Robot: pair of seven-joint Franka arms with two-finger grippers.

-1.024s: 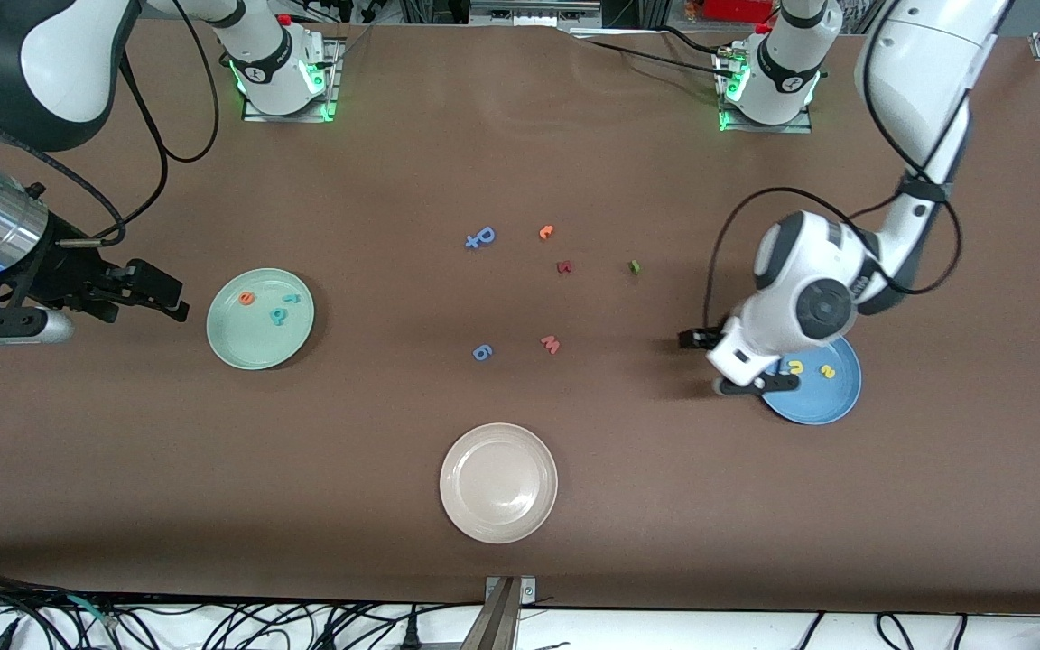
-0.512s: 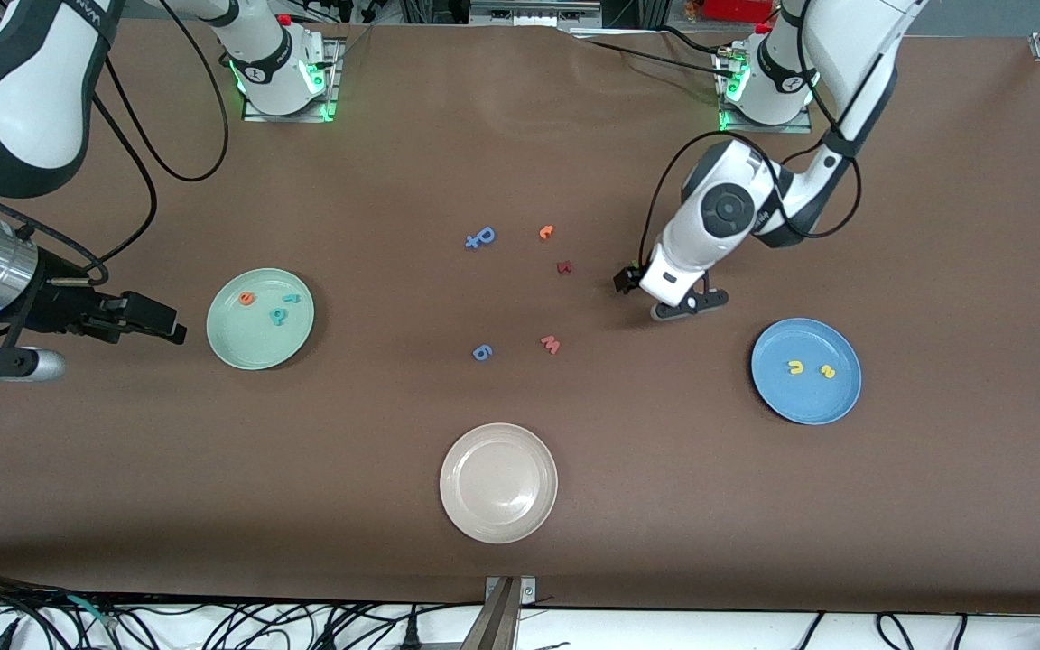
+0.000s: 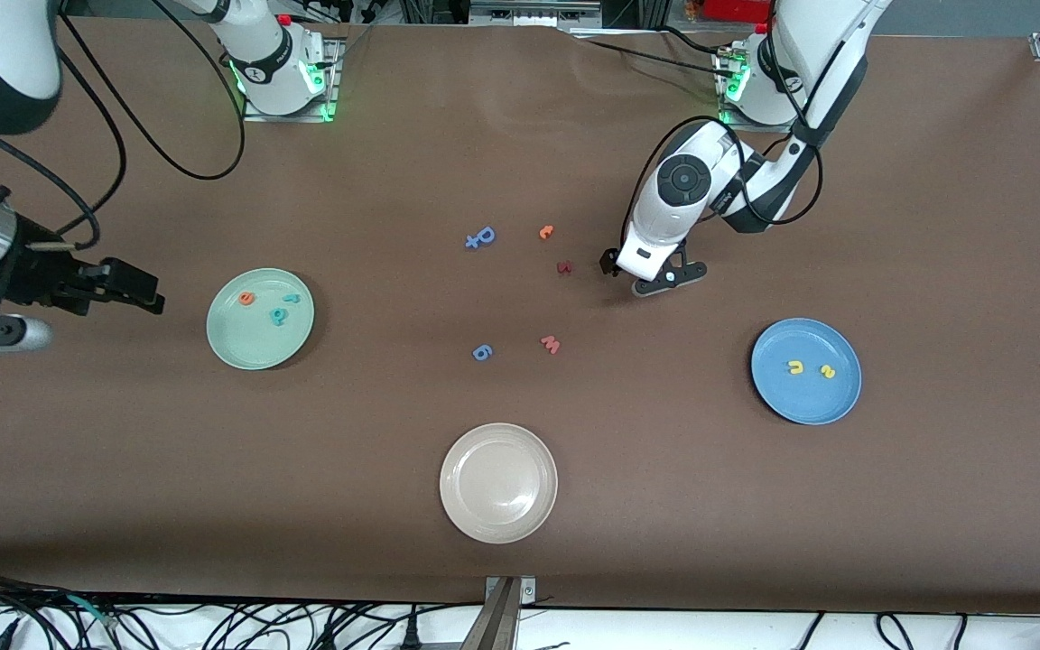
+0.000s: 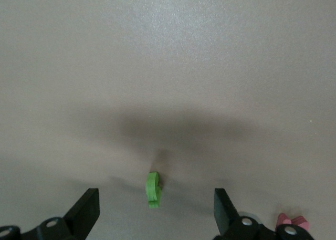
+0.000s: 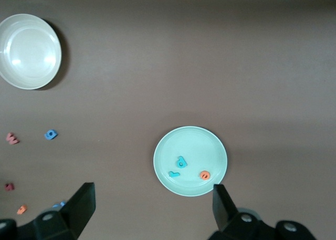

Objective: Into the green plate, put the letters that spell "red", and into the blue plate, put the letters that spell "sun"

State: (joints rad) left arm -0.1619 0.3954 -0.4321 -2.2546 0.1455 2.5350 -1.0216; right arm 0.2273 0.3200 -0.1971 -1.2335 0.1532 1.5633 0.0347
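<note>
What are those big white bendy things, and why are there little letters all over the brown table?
They are two robot arms sorting foam letters. One picture looks down at the table from high up; the other two come from a camera on each arm's wrist.

The left gripper is open over the table, its two fingers either side of a small green letter, holding nothing. The right gripper waits beside the green plate, open and empty.

The green plate holds an orange letter and two teal letters. The blue plate holds two yellow letters. A white plate sits nearest the high camera. A few spare letters lie mid-table.
</note>
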